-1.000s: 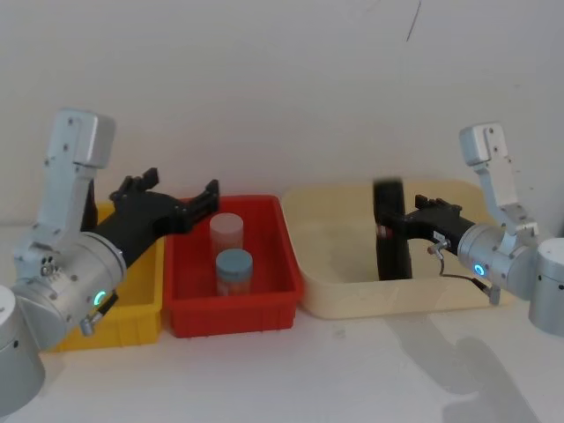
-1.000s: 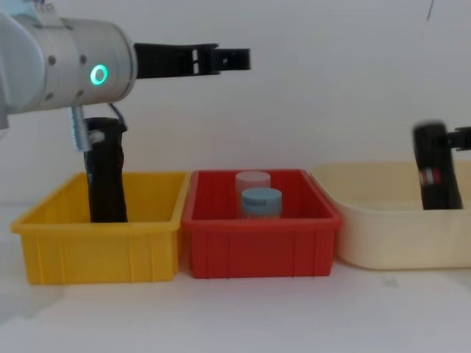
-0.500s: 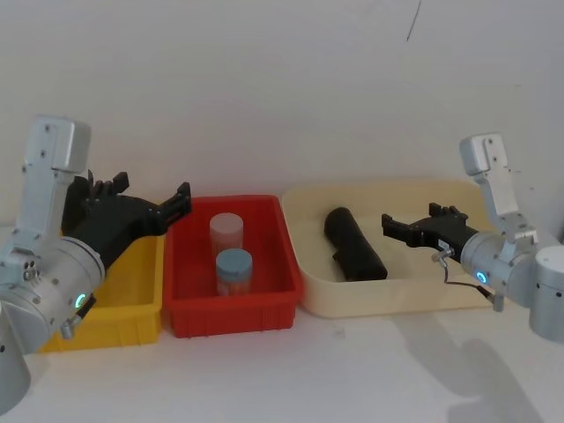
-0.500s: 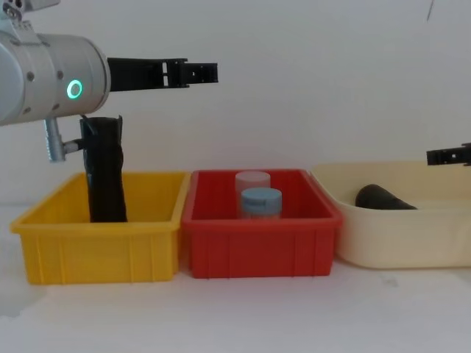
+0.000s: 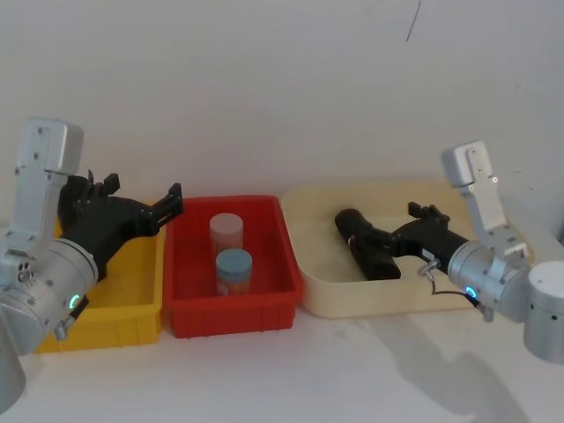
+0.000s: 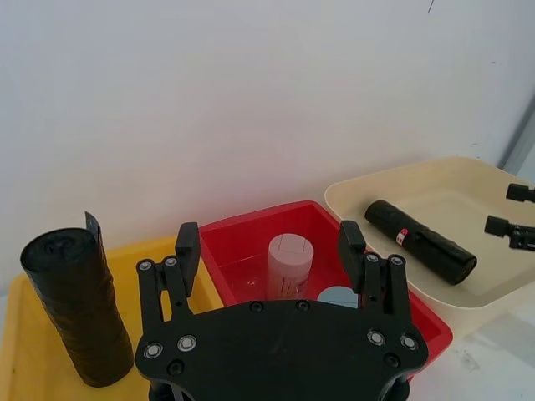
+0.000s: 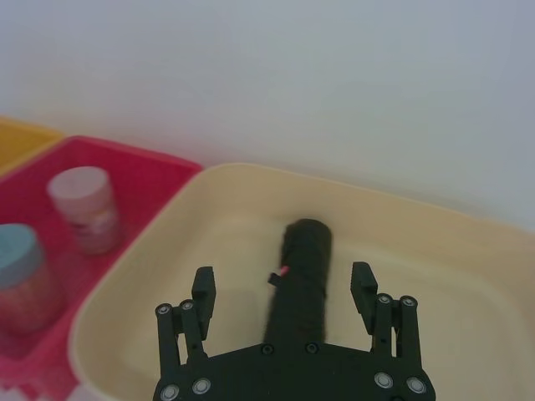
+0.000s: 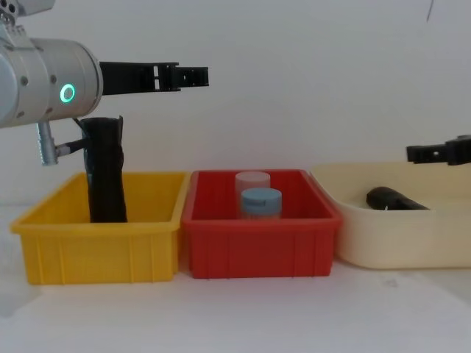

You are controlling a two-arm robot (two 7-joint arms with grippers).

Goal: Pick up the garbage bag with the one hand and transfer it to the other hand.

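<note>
garbage bag (image 7: 303,267), held upright a second ago, now lies flat in cream tub (image 5: 388,187) at 2 o'clock. right gripper (image 7: 282,284) back over it, fingers spread, empty: regrasp needed. left gripper (image 6: 269,241) open, 9 o'clock, above yellow bin (image 5: 115,326).

Looks like a robotics lab bench, staged for trials. Plain white wall (image 8: 309,88) behind, bare white surface (image 8: 257,316) underneath. Three plastic sorting containers lined up in a row: yellow bin (image 8: 96,246) below the left gripper (image 8: 191,76), red bin (image 8: 257,246) touching it, cream tray (image 8: 397,239) below the right gripper (image 8: 416,153).
</note>
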